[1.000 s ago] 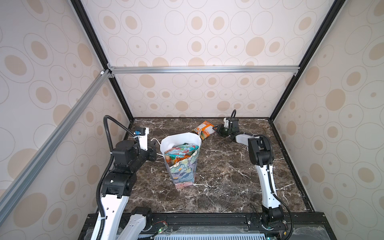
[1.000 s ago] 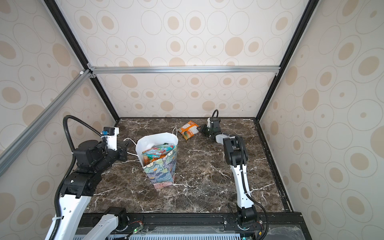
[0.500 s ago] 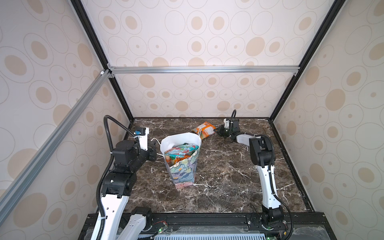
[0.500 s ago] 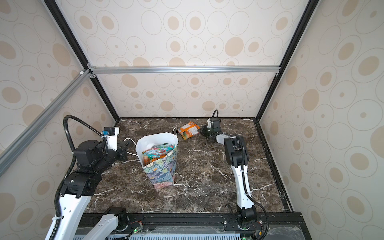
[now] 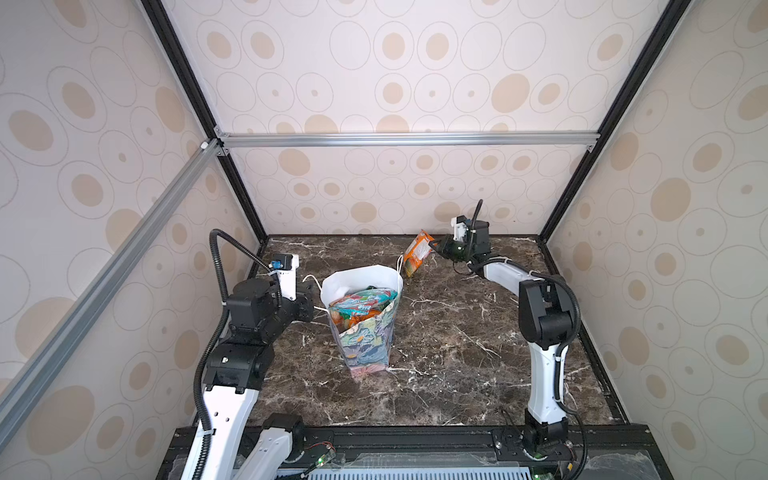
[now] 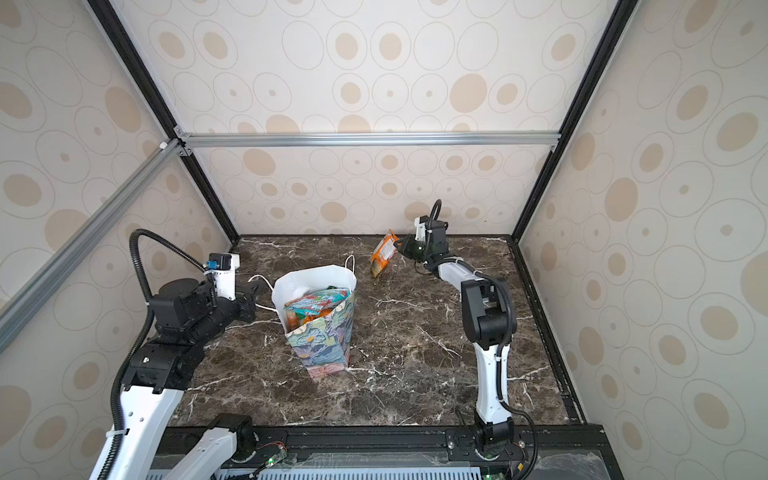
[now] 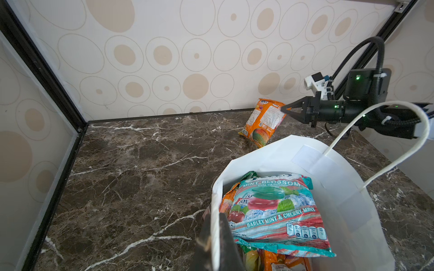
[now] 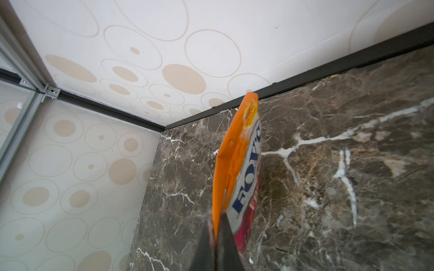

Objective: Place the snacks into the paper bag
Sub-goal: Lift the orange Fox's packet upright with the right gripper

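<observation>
Floral paper bag stands upright and open, packets inside; an orange packet tilts upright behind it

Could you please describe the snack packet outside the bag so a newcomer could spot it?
Find the floral paper bag standing on the marble table, then look behind it toward the back wall. There the right gripper pinches an orange FOX'S packet by its edge, the only packet outside the bag.
</observation>
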`<state>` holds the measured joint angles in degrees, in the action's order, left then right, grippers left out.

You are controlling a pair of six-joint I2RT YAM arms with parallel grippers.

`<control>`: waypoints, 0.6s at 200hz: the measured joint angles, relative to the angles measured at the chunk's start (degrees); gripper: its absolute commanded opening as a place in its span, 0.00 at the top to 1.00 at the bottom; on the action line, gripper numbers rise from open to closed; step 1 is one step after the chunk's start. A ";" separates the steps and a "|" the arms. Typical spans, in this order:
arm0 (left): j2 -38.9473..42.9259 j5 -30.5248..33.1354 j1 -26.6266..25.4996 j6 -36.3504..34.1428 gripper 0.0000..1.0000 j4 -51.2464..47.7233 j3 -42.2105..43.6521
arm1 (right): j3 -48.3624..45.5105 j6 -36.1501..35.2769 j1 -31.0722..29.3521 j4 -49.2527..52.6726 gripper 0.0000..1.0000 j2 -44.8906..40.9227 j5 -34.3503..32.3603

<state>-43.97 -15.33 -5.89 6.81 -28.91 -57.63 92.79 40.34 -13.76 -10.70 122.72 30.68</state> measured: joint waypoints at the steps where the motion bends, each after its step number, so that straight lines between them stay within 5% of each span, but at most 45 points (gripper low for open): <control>1: 0.00 0.00 0.00 0.00 0.96 -0.02 0.00 | 0.00 -0.28 -0.13 0.33 1.00 -0.28 -0.13; 120: 0.00 0.02 0.00 -0.02 0.96 0.00 -0.35 | 2.78 -16.15 -9.03 17.70 1.00 -23.61 -10.88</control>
<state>-43.97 -15.31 -5.89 6.79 -28.91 -57.98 95.57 24.18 -22.79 7.01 99.11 19.79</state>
